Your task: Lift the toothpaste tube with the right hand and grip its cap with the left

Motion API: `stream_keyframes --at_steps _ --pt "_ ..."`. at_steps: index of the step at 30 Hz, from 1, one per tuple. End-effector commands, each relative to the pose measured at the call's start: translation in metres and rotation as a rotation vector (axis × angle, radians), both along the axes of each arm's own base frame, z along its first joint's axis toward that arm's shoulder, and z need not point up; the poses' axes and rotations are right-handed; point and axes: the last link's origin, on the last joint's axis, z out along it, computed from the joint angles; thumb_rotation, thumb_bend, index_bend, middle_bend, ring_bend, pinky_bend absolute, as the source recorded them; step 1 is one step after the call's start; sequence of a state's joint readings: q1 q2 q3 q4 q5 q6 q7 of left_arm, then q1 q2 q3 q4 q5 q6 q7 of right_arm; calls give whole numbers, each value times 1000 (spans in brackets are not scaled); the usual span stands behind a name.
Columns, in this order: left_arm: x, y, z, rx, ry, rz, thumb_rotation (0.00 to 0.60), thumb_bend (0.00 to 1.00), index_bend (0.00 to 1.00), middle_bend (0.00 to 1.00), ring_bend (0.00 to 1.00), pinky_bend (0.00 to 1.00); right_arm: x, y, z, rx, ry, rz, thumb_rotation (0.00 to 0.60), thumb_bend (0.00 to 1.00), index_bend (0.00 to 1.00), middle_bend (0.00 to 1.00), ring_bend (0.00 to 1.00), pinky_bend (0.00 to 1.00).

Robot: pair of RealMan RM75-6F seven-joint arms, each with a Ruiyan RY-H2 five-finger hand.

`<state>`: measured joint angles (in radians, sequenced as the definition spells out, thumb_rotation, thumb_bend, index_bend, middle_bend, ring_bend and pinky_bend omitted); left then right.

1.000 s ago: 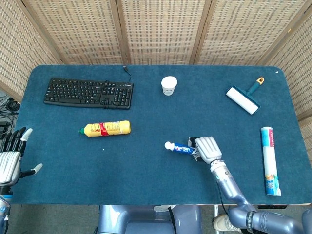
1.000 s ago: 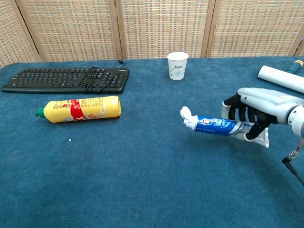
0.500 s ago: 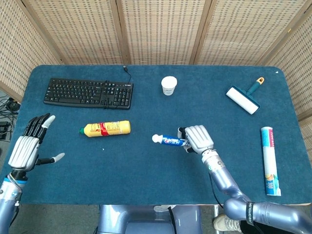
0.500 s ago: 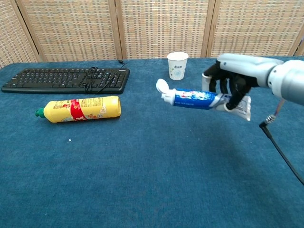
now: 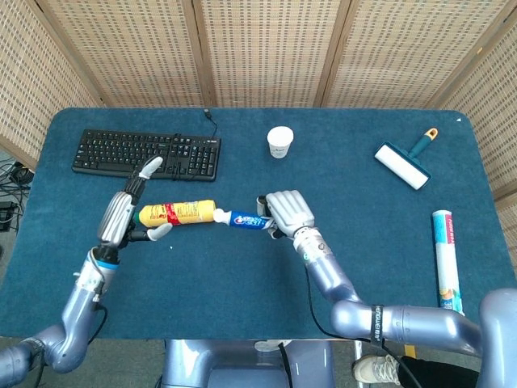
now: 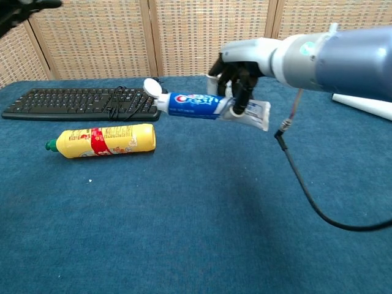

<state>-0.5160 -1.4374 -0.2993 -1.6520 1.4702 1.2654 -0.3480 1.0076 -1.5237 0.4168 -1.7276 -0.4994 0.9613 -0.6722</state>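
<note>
My right hand (image 5: 287, 213) grips the blue and white toothpaste tube (image 5: 248, 219) by its tail end and holds it level, high above the table. Its white cap (image 5: 220, 215) points to the left. In the chest view the same hand (image 6: 243, 66) holds the tube (image 6: 197, 105) with the cap (image 6: 153, 88) free in the air. My left hand (image 5: 126, 213) is raised left of the cap, its fingers stretched out and spread, holding nothing. A clear gap lies between it and the cap. Only its dark fingertips (image 6: 24, 7) show in the chest view's top left corner.
A yellow bottle (image 5: 178, 212) lies on the blue table below the two hands. A black keyboard (image 5: 147, 153) sits at the back left, a paper cup (image 5: 279, 141) at the back middle. A lint roller (image 5: 404, 164) and a white roll (image 5: 447, 263) lie at the right.
My right hand has carried the tube higher and further left. My left hand has risen from the left table edge toward the middle, closer to the cap.
</note>
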Motion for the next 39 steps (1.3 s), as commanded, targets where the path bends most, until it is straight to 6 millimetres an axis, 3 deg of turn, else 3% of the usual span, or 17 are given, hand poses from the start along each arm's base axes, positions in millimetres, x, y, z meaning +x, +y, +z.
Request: stream_keyframes --at_steps 1,7,11,23,31,39 --pt "12 9 -10 -31 -38 -1 160 0 0 0 0 0 13 -3 -5 4 7 -3 600 889 726 712 670 633" --pt "33 17 -33 -90 -66 -8 160 0 0 0 0 0 23 -3 -16 22 3 -20 600 889 726 713 671 633" --pt "42 17 -59 -131 -100 6 160 0 0 0 0 0 22 -4 -24 27 -1 -37 600 888 728 716 673 633" --pt "62 17 -103 -172 -204 20 162 0 0 0 0 0 19 -3 -23 25 -18 -49 600 879 729 718 681 632" --pt "77 21 -112 -168 -212 -2 162 0 0 0 0 0 16 0 -25 37 -2 -44 600 876 729 718 681 632" --pt "79 25 -121 -186 -192 18 166 0 0 0 0 0 19 2 -23 41 -17 -27 600 875 729 718 681 633"
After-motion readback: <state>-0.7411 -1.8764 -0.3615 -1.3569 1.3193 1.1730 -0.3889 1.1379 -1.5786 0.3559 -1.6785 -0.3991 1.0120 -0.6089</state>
